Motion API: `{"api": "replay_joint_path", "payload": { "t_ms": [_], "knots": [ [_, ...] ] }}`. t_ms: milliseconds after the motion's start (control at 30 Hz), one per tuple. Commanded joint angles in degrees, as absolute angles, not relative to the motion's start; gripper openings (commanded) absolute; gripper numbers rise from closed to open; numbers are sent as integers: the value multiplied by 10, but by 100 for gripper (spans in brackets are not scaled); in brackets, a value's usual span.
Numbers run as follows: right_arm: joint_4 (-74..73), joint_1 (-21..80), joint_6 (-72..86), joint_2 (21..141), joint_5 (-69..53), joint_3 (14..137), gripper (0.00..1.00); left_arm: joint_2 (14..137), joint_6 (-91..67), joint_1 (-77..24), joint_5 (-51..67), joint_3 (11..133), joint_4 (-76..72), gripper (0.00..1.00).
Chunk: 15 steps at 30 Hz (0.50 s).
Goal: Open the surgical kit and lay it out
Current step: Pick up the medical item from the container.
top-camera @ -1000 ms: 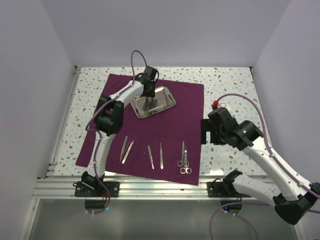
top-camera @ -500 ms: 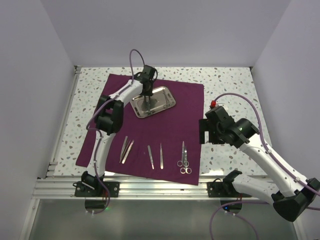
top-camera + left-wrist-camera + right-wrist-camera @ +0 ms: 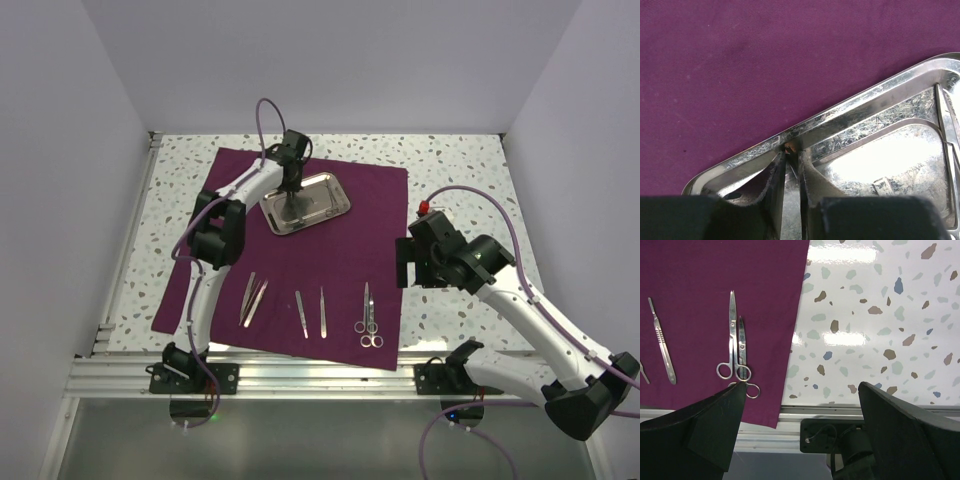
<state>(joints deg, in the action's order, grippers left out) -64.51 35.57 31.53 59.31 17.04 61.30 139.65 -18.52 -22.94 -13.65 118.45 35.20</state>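
Observation:
The dark purple cloth wrap [image 3: 340, 245] lies spread flat on the speckled table. The shiny steel tray [image 3: 325, 200] sits on its far half. My left gripper [image 3: 292, 195] stands over the tray's left side. In the left wrist view it [image 3: 791, 150] is closing inside the tray, next to the rim [image 3: 840, 107]. Tweezers [image 3: 252, 298], two more slim tools [image 3: 311, 312] and two ring-handled scissors [image 3: 369, 318] lie in a row on the cloth's near half. My right gripper [image 3: 408, 262] is open and empty, above the cloth's right edge; the scissors [image 3: 737, 347] show left of its fingers.
A slim metal piece [image 3: 946, 125] lies inside the tray at its right. Bare speckled table [image 3: 880, 315] lies right of the cloth. The aluminium rail [image 3: 320, 375] and both arm bases run along the near edge. White walls close in the sides and back.
The tray and my left gripper have shifted slightly to the left. My right gripper has drifted a little left and nearer the cloth edge.

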Motion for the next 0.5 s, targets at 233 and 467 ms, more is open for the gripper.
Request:
{"api": "replay_joint_path", "payload": {
  "t_ms": [233,467],
  "knots": [
    [-631,352,317,587,172,619,98,1427,-202,-215,-141,1171,399,5],
    [-629,353,316,584,173,621,98,1421,-198,-210,-116,1179,398,0]
  ]
}}
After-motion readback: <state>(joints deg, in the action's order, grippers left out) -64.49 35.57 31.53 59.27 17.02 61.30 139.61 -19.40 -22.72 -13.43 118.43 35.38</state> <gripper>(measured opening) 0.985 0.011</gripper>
